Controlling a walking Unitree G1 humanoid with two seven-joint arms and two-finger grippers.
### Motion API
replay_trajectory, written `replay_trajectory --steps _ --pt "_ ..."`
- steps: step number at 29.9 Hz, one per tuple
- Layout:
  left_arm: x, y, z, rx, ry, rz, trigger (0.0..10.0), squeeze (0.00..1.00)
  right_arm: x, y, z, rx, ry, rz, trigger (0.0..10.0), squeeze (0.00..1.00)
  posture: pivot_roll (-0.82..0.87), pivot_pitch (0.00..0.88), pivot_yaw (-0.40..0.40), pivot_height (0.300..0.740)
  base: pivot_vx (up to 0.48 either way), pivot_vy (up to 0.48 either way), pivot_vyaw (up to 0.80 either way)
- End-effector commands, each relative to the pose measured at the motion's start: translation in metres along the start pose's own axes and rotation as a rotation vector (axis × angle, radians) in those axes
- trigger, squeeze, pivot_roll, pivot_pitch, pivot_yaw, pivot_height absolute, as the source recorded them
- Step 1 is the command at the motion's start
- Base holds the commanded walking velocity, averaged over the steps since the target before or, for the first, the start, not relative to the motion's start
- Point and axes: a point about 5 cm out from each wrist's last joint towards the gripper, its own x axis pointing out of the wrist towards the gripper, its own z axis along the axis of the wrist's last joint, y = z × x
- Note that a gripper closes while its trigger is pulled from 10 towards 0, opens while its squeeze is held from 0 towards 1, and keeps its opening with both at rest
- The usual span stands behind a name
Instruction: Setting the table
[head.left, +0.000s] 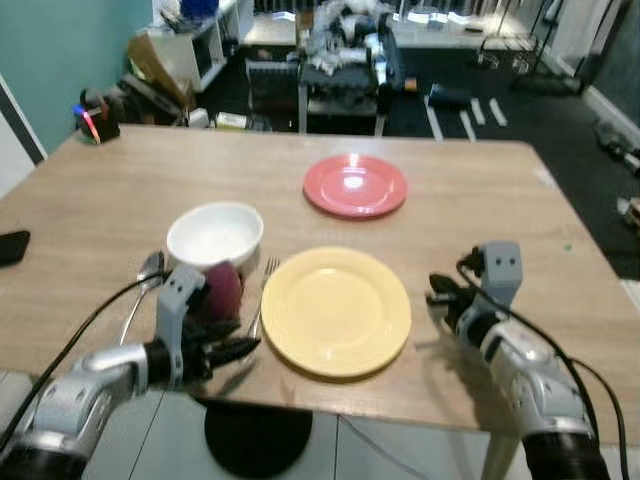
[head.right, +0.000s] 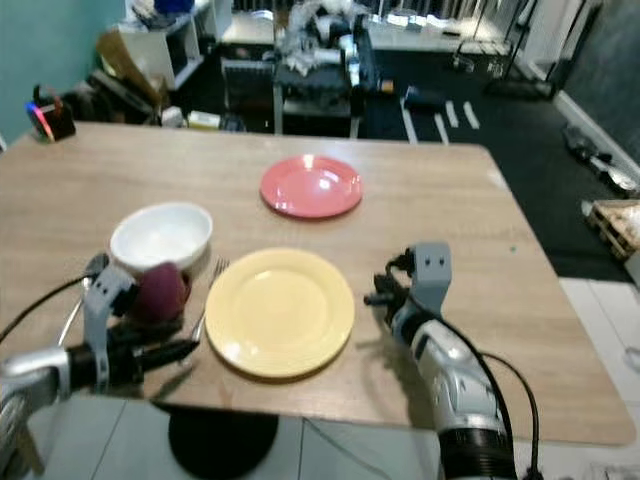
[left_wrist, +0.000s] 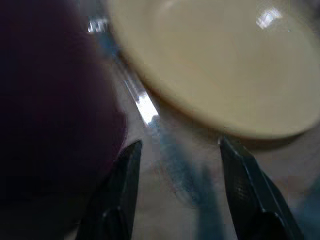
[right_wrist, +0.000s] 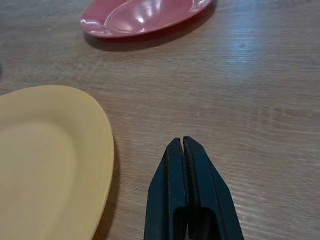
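Note:
A yellow plate (head.left: 335, 310) lies near the wooden table's front edge, with a red plate (head.left: 355, 185) farther back. To its left rest a fork (head.left: 262, 290), a maroon cup (head.left: 222, 290), a white bowl (head.left: 215, 232) and a spoon (head.left: 148, 272). My left gripper (left_wrist: 180, 150) is open and low over the table, its fingers (left_wrist: 131, 160) either side of the fork's handle (left_wrist: 146, 107), between the cup (left_wrist: 50, 100) and the yellow plate's rim (left_wrist: 225, 65). My right gripper (right_wrist: 183, 146) is shut and empty, resting just right of the yellow plate (right_wrist: 45, 165).
A black phone (head.left: 10, 246) lies at the table's left edge. A dark round base (head.left: 255, 440) stands on the floor under the front edge. Shelves, boxes and clutter (head.left: 340, 50) crowd the room behind the table (head.left: 500, 200).

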Motion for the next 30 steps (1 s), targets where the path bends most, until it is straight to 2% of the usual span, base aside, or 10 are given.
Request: replay_trajectory --steps 1,4,5,6,7,10,15,19,22,30 --pt "-0.010 0.034 -0.007 0.126 0.155 0.121 10.0 0.00 -0.001 -0.003 0.000 0.006 -0.006 -0.019 10.0 0.00 -0.06 0.008 0.097 0.740 0.000 0.000 0.00" --pt "-0.015 0.046 -0.004 0.174 0.194 0.173 10.0 0.00 -0.001 -0.003 0.002 0.005 -0.010 -0.022 10.0 0.00 -0.06 0.008 0.097 0.740 0.000 0.000 0.00" --pt "-0.023 0.062 0.003 0.249 0.222 0.304 10.0 0.00 -0.002 -0.005 0.003 0.005 -0.015 -0.029 10.0 0.00 -0.06 0.009 0.107 0.740 0.000 0.000 0.00" --pt "-0.038 0.086 0.024 0.373 0.222 0.567 10.0 0.00 -0.005 -0.008 0.002 0.006 -0.019 -0.043 10.0 0.00 -0.06 0.009 0.109 0.740 0.000 0.000 0.00" --pt "-0.048 0.096 0.043 0.446 0.159 0.723 10.0 0.00 -0.008 -0.010 0.000 0.009 -0.017 -0.054 10.0 0.00 -0.06 0.009 0.109 0.740 0.000 0.000 0.00" --pt "-0.049 0.097 0.054 0.461 0.082 0.771 10.0 0.00 -0.009 -0.011 -0.002 0.010 -0.014 -0.057 10.0 0.00 -0.06 0.013 0.104 0.740 0.000 0.000 0.00" --pt "-0.042 0.092 0.063 0.484 -0.012 0.772 10.0 0.00 -0.009 -0.009 -0.003 0.011 -0.012 -0.055 10.0 0.00 -0.06 0.015 0.103 0.740 0.000 0.000 0.00" --pt "-0.012 0.067 0.066 0.465 -0.113 0.575 10.0 0.00 -0.007 -0.007 -0.001 0.005 -0.017 -0.048 10.0 0.00 -0.06 0.018 0.101 0.740 0.000 0.000 0.00" --pt "0.009 0.049 0.073 0.540 -0.193 0.460 10.0 0.00 -0.007 -0.009 0.000 0.005 -0.027 -0.061 10.0 0.00 -0.06 0.020 0.099 0.740 0.000 0.000 0.00" --pt "0.030 0.023 0.077 0.557 -0.276 0.336 10.0 0.00 -0.008 -0.005 -0.006 0.041 -0.020 -0.056 10.0 0.00 -0.06 0.022 0.095 0.740 0.000 0.000 0.00"
